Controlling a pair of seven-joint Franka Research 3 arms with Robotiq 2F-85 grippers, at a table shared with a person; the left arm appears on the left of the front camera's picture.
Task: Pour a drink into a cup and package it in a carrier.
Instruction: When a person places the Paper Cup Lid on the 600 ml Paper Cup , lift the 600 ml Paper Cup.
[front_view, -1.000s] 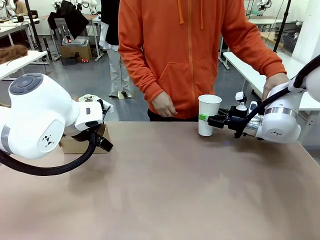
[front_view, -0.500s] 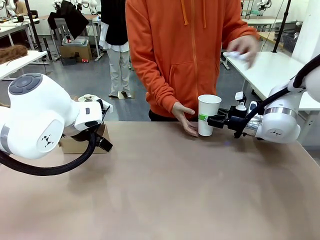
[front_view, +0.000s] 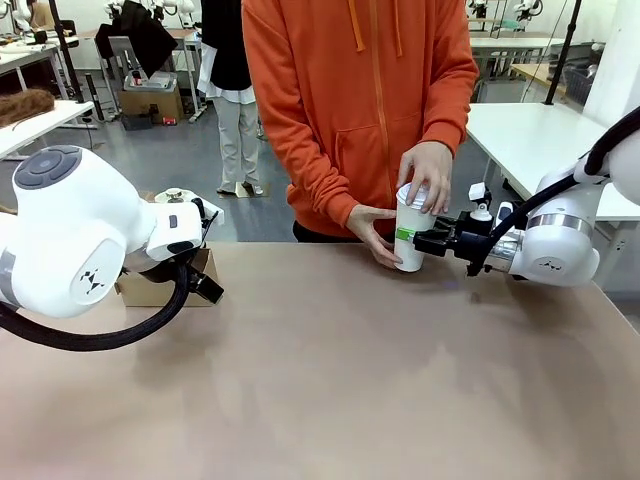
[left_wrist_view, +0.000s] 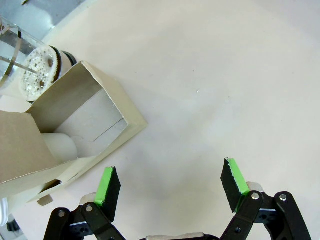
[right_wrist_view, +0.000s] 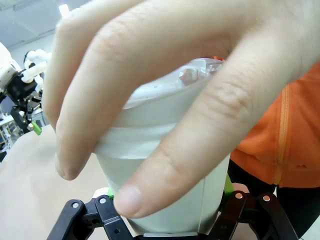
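The tall white paper cup (front_view: 408, 240) stands at the table's far edge with my right gripper (front_view: 414, 238) shut around its middle. A person's hand (front_view: 428, 175) presses a white plastic lid (right_wrist_view: 170, 95) onto its rim, and the other hand (front_view: 372, 232) steadies its base. In the right wrist view the cup (right_wrist_view: 165, 190) sits between my green pads (right_wrist_view: 227, 186). My left gripper (left_wrist_view: 171, 185) hangs open over bare table beside the brown cardboard carrier (left_wrist_view: 80, 112). The glass French press (left_wrist_view: 30, 75) stands behind the carrier. The drink is hidden.
A white cylinder (left_wrist_view: 60, 145) lies inside the carrier. In the front view the carrier (front_view: 150, 290) sits at the left, partly behind my left arm (front_view: 80, 240). A white side table (front_view: 530, 130) stands at the far right. The tan tabletop (front_view: 330, 370) stretches wide between the arms.
The person fetched a lid from the right and now presses it onto the cup; the other hand came to the cup's base. Both arms have stayed put.
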